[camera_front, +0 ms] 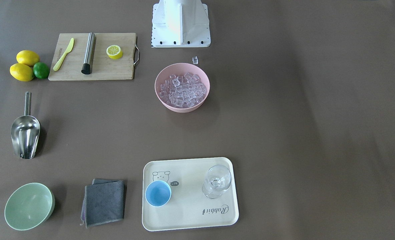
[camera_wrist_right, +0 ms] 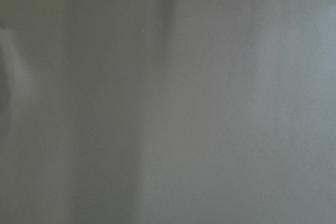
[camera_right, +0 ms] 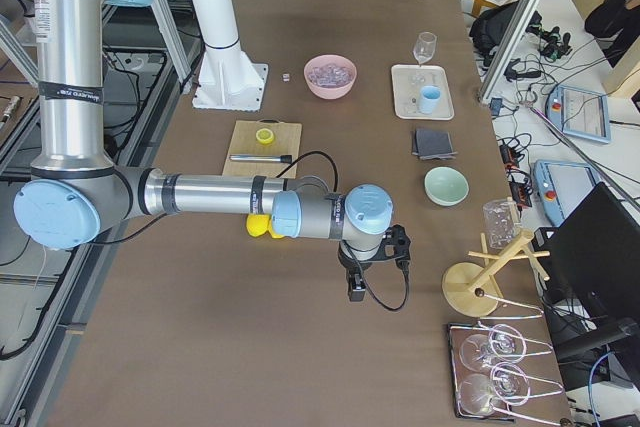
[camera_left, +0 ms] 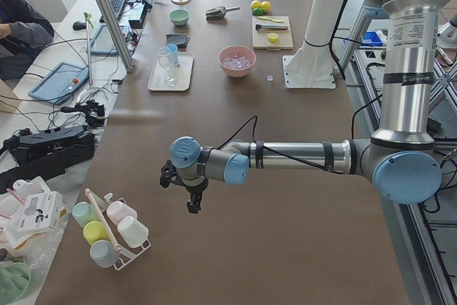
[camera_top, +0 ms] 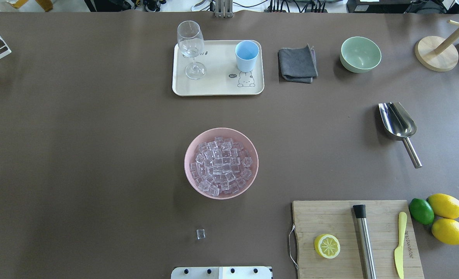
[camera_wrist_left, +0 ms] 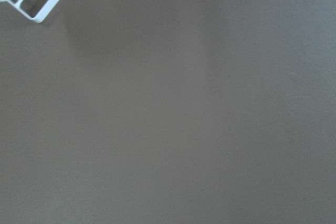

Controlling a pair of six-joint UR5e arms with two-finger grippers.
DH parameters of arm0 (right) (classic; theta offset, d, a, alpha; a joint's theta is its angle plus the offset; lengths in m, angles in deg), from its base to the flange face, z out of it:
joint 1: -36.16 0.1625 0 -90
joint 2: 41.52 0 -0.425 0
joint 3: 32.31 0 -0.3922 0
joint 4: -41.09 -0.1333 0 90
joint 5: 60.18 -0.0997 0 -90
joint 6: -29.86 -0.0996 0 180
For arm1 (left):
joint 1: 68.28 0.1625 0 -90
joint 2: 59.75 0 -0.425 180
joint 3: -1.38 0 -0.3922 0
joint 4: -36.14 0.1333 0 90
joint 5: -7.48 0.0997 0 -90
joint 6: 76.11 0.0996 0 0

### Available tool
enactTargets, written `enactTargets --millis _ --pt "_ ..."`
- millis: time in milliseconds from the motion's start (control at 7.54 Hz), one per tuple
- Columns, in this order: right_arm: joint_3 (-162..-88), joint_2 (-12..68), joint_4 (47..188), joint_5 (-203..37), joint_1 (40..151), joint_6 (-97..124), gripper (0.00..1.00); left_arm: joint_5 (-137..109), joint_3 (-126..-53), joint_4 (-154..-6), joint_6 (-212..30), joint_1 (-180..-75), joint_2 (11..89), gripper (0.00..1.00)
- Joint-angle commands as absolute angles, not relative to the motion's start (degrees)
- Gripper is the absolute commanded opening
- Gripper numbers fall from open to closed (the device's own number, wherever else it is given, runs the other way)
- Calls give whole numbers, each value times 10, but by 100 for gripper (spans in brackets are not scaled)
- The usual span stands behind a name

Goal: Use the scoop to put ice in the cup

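- The ice (camera_top: 220, 166) fills the pink bowl (camera_top: 187, 162). The scoop (camera_top: 398, 124) lies well to that bowl's right, and the light-blue cup (camera_top: 247, 56) stands beyond it on a cream tray (camera_top: 214, 87).
- The left gripper (camera_left: 191, 198) and right gripper (camera_right: 357, 287) hang far from the bowl; I cannot tell how their jaws stand.
- Risk: cubes may miss the small cup, or the scoop may clip the wine glass (camera_top: 190, 42), also beyond the bowl.
- Bare table lies wide around the bowl; one stray cube (camera_top: 201, 233) sits on its robot side.

The counter (camera_front: 301, 133) is plain brown. The ice (camera_front: 183, 90) is clear, in a pink bowl (camera_front: 179, 108). The cup (camera_front: 157, 193) is light blue, and the cream tray (camera_front: 190, 206) carries a cartoon animal and dark lettering. The scoop (camera_front: 25, 135) is shiny silver, the cloth (camera_front: 104, 201) grey, the lemons (camera_front: 21, 72) yellow.
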State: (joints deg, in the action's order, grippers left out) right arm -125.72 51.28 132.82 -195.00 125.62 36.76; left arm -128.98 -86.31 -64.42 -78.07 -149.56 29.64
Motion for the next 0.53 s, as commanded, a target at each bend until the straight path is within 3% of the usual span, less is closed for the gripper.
enactTargets --millis 0,398 --pt "-1261 514 1327 -1950 1255 361 100 -1293 -869 -674 -781 -1475 309 98" --pt "-1304 508 1326 -1978 1186 259 100 -1295 -906 -675 -778 -1448 308 98"
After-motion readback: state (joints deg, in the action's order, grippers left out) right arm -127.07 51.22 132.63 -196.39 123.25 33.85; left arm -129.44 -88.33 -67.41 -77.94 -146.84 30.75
